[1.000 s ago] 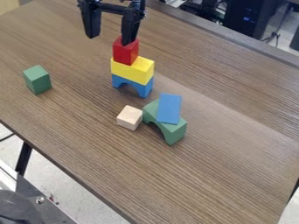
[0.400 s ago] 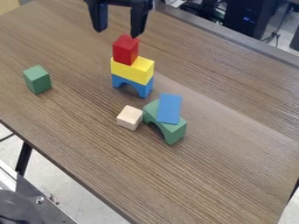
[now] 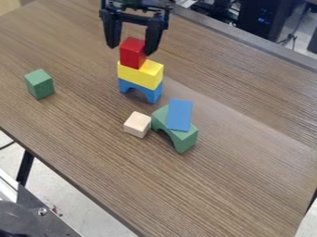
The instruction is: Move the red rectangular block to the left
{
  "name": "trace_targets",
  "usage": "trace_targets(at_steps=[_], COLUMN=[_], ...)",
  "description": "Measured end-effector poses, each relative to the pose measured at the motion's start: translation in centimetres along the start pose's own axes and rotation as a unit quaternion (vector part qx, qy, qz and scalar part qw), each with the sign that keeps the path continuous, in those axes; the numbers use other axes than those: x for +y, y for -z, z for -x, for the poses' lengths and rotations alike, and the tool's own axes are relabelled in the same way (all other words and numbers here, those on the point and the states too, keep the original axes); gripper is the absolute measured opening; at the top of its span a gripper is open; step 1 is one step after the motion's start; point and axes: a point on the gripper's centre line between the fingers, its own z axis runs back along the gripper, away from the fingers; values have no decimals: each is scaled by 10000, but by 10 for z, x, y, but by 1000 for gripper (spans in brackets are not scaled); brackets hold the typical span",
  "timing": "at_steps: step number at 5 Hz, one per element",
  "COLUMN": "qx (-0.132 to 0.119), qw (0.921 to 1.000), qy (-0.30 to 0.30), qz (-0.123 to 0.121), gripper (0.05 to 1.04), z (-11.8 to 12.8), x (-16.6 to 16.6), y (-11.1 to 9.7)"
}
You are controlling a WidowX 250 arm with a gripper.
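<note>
Your gripper (image 3: pixel 130 50)'s 2 fingers are standing wide around the red block (image 3: pixel 132 53), which is sitting on the yellow block (image 3: pixel 141 74) above the blue arch (image 3: pixel 141 90). You're likely lining up; you're doing well if you're centring, closing gently, then lifting straight.

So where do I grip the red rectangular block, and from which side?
Probably best from above, the pincer across opposite side faces, high on the red rectangular wooden-looking block: it stands upright on the yellow rectangular wooden-looking block, top uncovered.
</note>
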Motion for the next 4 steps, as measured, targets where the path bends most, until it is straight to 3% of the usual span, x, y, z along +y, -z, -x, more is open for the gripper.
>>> trace_targets(at_steps=[1, 2, 3, 4], qx=[-14, 3, 62, 154], qw=[10000, 9998, 9997, 9995], qy=[28, 53, 115, 235], qz=[6, 168, 187, 133], gripper=[948, 665, 569, 569], z=[0, 0, 2, 6], x=[-3, -3, -3, -1], y=[0, 0, 0, 2])
